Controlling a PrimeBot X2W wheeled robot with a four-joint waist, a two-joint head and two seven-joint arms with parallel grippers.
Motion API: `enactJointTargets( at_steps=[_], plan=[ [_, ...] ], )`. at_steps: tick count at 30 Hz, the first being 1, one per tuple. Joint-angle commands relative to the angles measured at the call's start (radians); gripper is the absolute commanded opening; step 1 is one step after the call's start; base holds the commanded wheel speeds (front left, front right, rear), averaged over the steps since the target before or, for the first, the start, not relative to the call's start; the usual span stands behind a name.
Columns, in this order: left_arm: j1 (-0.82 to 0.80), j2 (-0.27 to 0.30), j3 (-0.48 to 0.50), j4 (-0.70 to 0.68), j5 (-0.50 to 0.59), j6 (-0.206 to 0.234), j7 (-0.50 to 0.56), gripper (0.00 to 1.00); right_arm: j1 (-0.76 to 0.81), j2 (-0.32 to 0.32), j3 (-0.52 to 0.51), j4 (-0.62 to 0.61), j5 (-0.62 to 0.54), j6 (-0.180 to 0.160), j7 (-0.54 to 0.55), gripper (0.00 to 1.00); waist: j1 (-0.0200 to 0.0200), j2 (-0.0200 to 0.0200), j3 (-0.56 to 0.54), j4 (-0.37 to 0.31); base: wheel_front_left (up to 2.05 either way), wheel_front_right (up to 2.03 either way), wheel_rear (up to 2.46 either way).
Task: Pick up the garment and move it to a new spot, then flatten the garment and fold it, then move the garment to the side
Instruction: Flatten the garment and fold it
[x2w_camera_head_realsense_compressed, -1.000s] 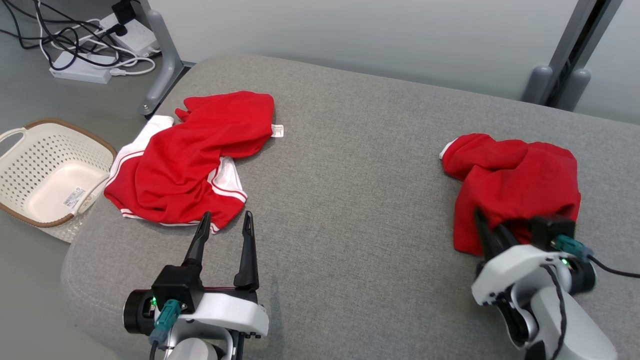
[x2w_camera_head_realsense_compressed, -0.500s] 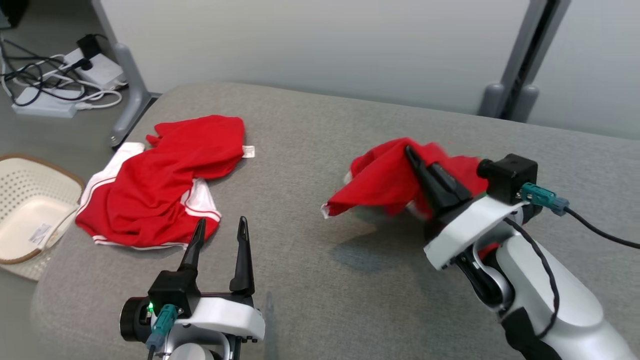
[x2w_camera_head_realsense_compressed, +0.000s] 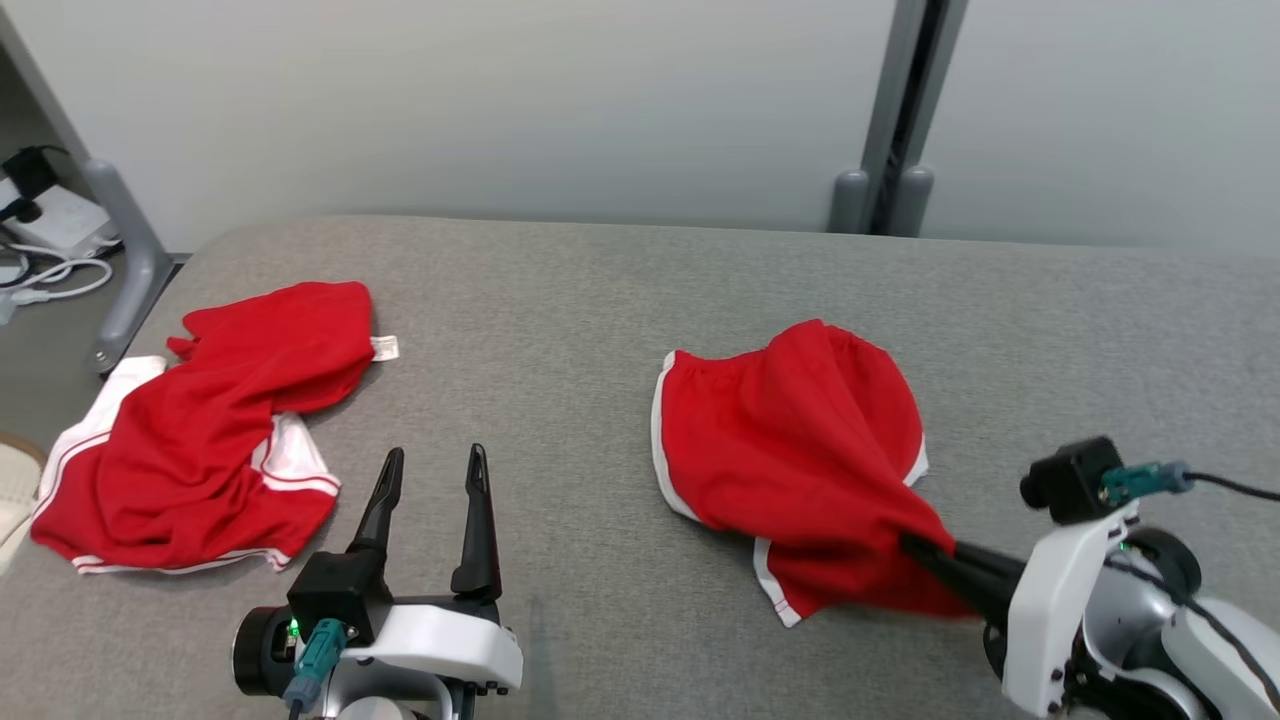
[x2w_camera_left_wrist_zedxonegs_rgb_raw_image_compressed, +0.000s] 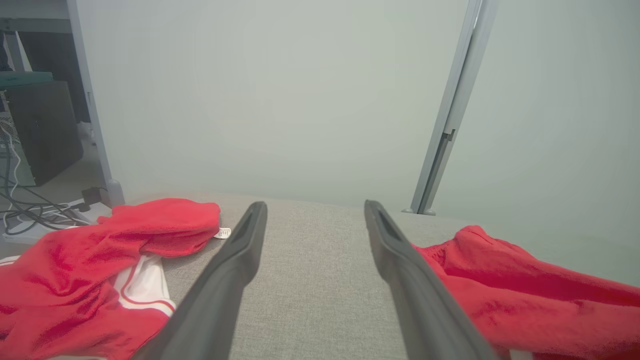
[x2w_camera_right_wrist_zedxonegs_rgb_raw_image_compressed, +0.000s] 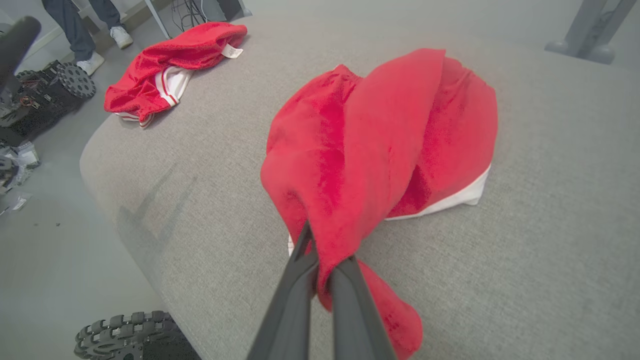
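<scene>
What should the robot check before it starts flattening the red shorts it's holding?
1. Right fingers shut on red fabric shorts with white trim: ok.
2. Shorts lying flat: not ok, bunched and folded over.
3. Left fingers open, holding nothing: ok.
4. Bare grey padded surface beside shorts: ok.
5. Other crumpled red-and-white garment apart from shorts: ok.
</scene>
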Motion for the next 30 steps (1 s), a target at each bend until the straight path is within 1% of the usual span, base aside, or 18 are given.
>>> enactJointTargets(
  at_steps=[1,2,3,4,6,10,15,19,24,26,28,30],
  plan=[
    [0.005,0.004,-0.004,-0.003,-0.006,0.001,-0.004,1.00,0.037,-0.013,-0.001,-0.005,0.010,0.000,0.037,0.03,0.0000,-0.0001,-0.006,-0.030,0.00,0.00,0.00],
    [0.004,0.003,-0.006,-0.003,-0.006,0.003,-0.004,1.00,0.042,-0.015,-0.007,-0.008,-0.006,0.000,0.036,0.75,0.0000,-0.0001,-0.007,-0.037,0.00,0.00,0.00],
    [0.004,0.003,-0.006,-0.003,-0.006,0.003,-0.004,1.00,0.042,-0.015,-0.007,-0.008,-0.006,0.000,0.036,0.75,0.0000,-0.0001,-0.007,-0.037,0.00,0.00,0.00],
    [0.003,0.004,-0.007,-0.002,-0.005,0.003,-0.004,1.00,0.059,-0.008,-0.014,0.003,-0.004,0.000,0.049,1.00,0.0000,-0.0001,-0.008,-0.044,0.00,0.00,0.00],
    [0.000,0.004,-0.008,0.003,-0.004,0.001,-0.004,1.00,0.080,0.010,-0.029,0.004,-0.011,0.000,0.050,1.00,0.0000,-0.0001,-0.011,-0.057,0.00,0.00,0.00],
    [-0.004,0.003,-0.006,0.006,-0.006,0.000,-0.004,1.00,0.109,0.025,-0.079,0.001,-0.043,0.000,0.046,1.00,0.0000,-0.0001,-0.015,-0.075,0.00,0.00,0.00],
    [-0.011,0.004,0.000,-0.006,0.001,-0.008,-0.004,1.00,0.140,0.033,-0.165,-0.013,-0.140,0.000,0.012,1.00,0.0000,-0.0001,-0.018,-0.085,0.00,0.00,0.00],
    [-0.004,0.004,0.005,-0.017,-0.006,-0.002,-0.004,1.00,0.170,0.071,-0.262,-0.040,-0.229,0.000,-0.049,1.00,0.0000,-0.0001,-0.020,-0.089,0.00,0.00,0.00],
    [0.002,0.004,0.006,-0.025,-0.006,0.000,-0.004,1.00,0.196,0.145,-0.404,-0.052,-0.358,0.000,-0.155,1.00,0.0000,-0.0001,-0.019,-0.092,0.00,0.00,0.00],
    [0.001,0.003,0.006,-0.028,-0.006,0.000,-0.004,1.00,0.207,0.190,-0.456,-0.046,-0.405,0.000,-0.200,1.00,0.0000,-0.0001,-0.017,-0.090,0.00,0.00,0.00],
    [0.003,0.004,0.006,-0.032,-0.007,0.001,-0.004,1.00,0.215,0.245,-0.508,-0.032,-0.412,0.000,-0.242,1.00,0.0000,-0.0001,-0.014,-0.089,0.00,0.00,0.00],
    [0.004,0.003,0.003,-0.036,-0.008,0.001,-0.004,1.00,0.214,0.295,-0.562,-0.010,-0.388,0.000,-0.282,1.00,0.0000,-0.0001,-0.006,-0.085,0.00,0.00,0.00]
  ],
)
